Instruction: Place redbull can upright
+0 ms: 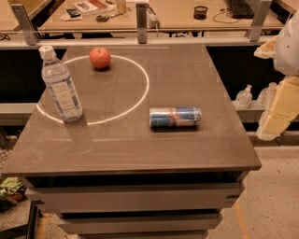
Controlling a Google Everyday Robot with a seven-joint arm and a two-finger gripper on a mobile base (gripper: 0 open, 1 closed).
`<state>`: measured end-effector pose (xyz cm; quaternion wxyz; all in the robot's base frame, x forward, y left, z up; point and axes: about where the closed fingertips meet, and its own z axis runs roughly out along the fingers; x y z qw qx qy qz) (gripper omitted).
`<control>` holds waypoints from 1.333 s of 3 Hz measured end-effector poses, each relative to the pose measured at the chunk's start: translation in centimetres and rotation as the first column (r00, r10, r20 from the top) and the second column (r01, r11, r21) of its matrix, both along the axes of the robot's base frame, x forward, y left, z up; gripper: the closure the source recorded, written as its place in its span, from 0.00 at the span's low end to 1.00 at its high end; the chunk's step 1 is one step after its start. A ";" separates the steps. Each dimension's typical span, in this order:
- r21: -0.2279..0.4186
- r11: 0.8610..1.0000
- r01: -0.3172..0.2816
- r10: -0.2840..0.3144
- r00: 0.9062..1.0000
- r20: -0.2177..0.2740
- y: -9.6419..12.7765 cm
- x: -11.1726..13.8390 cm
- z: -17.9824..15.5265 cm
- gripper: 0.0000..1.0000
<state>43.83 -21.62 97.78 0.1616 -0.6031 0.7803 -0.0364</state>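
Grey-brown tabletop (140,149) with 3 things on it: 1 redbull can, 1 water bottle, 1 apple. The gripper (276,112) hangs off the table's right side, past the edge, above a pale speckled floor (271,205). It's wide open.

Going near to far:

- The redbull can (175,117) lies on its side, left of the gripper and well apart from it, its length running left-right. It sits just outside a white circle (147,84) marked on the top. Between can and gripper it's just tabletop and the table's right edge.
- The water bottle (60,86) is much farther left of the gripper. It's upright, with a white cap, standing on the circle's line.
- The apple (100,58) is red, farther back and left, inside the circle near its far arc.

Just left of the gripper and behind it, a small clear bottle (244,97) sits on a low ledge. Beyond the table there's a metal rail (141,21), then wooden desks with 1 keyboard (240,7) and 1 black cup (201,11).
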 end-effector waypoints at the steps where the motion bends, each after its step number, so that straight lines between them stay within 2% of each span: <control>1: 0.000 1.000 0.000 0.000 1.000 0.000 0.0 0.0 0.0 0.00; 2: -0.014 1.000 -0.027 0.027 0.999 0.019 1.3 0.0 0.2 0.00; 3: -0.022 0.997 -0.070 0.071 0.997 0.020 4.8 0.4 -1.0 0.00; 4: -0.011 0.995 -0.102 0.102 0.995 -0.004 7.7 1.4 -3.6 0.00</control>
